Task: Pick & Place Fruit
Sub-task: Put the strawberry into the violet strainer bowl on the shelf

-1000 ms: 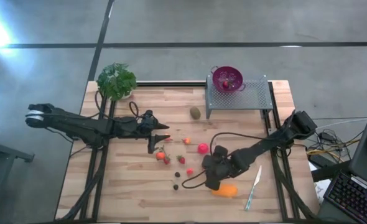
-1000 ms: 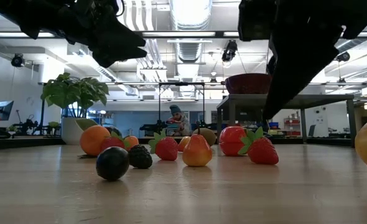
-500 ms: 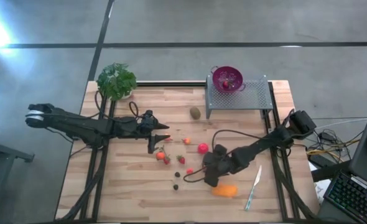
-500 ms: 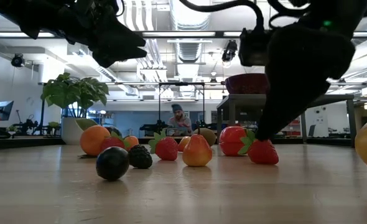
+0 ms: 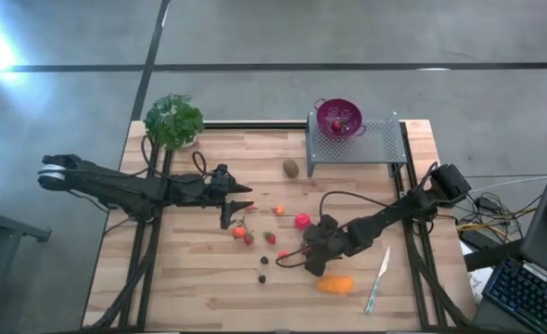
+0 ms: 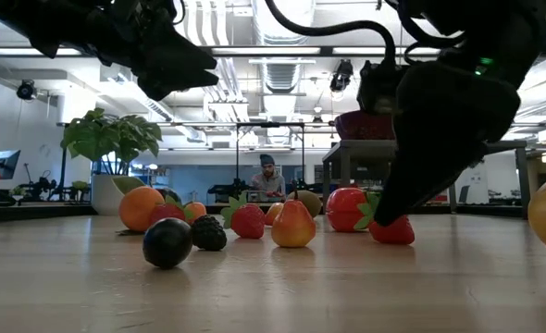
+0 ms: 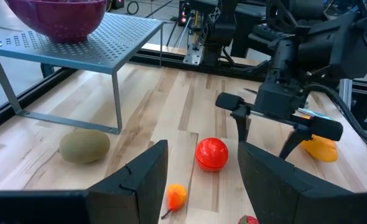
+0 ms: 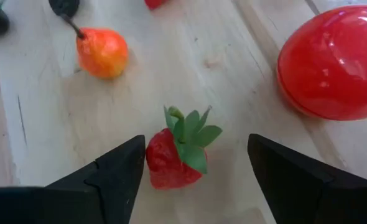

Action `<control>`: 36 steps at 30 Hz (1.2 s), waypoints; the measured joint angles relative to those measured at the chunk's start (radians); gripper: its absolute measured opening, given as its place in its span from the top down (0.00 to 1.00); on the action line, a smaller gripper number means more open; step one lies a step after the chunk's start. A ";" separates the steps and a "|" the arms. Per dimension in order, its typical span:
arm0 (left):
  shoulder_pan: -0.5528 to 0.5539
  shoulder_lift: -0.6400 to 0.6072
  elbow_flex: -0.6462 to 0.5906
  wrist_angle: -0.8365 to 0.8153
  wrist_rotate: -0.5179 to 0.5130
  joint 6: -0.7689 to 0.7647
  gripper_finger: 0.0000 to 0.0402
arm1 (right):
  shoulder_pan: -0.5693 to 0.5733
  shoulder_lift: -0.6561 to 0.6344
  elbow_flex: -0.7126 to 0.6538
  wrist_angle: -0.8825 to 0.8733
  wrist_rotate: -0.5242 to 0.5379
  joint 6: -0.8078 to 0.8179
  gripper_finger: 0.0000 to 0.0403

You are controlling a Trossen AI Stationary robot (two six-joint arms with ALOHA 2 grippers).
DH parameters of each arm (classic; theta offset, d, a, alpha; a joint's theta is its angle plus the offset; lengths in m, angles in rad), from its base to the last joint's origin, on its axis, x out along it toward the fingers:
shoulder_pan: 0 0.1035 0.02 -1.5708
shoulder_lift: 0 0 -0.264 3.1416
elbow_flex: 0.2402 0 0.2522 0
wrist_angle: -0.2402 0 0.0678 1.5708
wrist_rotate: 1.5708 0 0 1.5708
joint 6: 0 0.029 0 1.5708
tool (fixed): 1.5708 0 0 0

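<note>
The wooden table [image 5: 181,278] carried a metal mesh stand [image 5: 359,141] at its far right. Just left of the stand lay a brown kiwi [image 5: 291,168]; nearer than it lay a red ball [image 5: 302,221], scattered strawberries [image 5: 270,238], two dark berries [image 5: 262,271], an oblong orange piece [image 5: 336,285] and a pale knife [image 5: 378,276]. A green plant [image 5: 172,121] stood well left of the stand

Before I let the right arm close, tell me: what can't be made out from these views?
- Contact: right end effector straddles a strawberry; the right wrist view doesn't show whether either finger touches it.
- Purple bowl: contents too small in the high view; cut off by the edge in the left wrist view.
- Dark berries: too small to identify in the high view.
- Low view: the right arm hides part of that strawberry.
</note>
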 joint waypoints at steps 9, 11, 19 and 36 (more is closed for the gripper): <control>0.000 0.000 0.000 0.000 0.000 0.000 0.50 | -0.002 0.023 -0.026 0.000 0.052 0.035 0.43; 0.000 0.000 0.000 0.000 0.000 0.000 0.50 | -0.003 0.023 -0.026 0.000 0.053 0.035 0.46; 0.000 0.000 0.000 0.000 0.000 0.000 0.50 | -0.003 0.024 -0.017 -0.008 0.049 0.017 0.59; -0.001 0.000 0.000 0.000 0.000 0.000 0.50 | -0.003 0.021 -0.008 -0.004 0.028 0.009 0.62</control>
